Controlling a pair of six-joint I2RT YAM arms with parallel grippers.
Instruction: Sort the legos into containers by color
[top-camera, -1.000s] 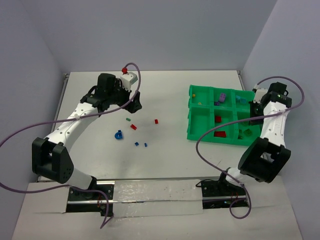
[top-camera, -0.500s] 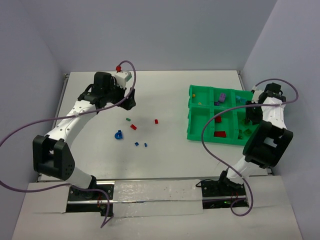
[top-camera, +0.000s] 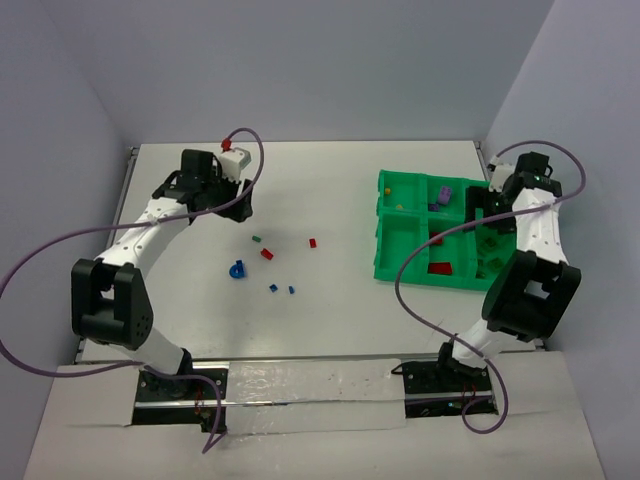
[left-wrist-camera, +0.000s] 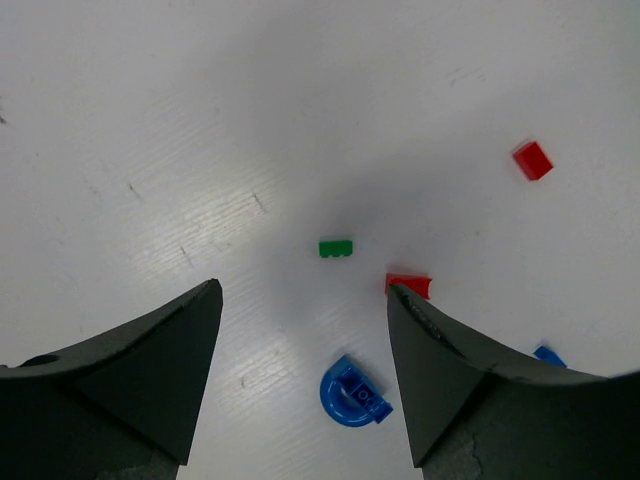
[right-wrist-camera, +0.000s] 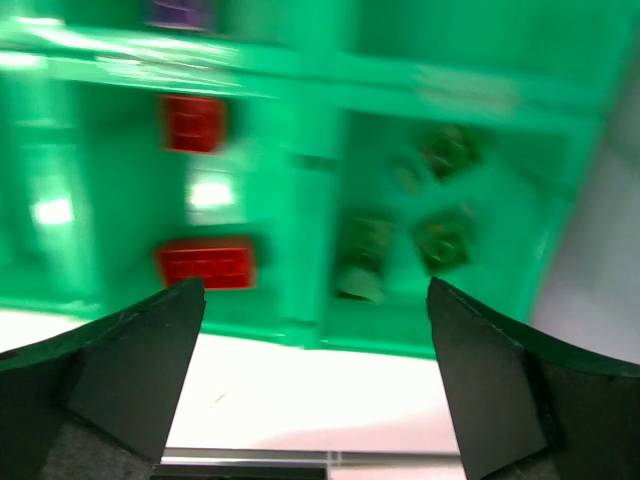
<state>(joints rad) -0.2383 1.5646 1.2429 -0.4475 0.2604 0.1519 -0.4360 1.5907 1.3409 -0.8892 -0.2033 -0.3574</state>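
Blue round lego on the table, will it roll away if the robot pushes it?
Probably not: the blue round lego lies flat on the table, so it would likely slide, not roll. It looks like hard plastic and tiny beside the left gripper, so probably stiff and very light. Its curved edge might slip from a pinch.

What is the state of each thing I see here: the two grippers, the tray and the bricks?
Left gripper: open, empty.
Right gripper: open, empty.
Tray: partly filled, red pieces and green pieces in separate compartments.
Green brick: loose on the table.
Red brick: loose on the table.
Blue brick: loose on the table.
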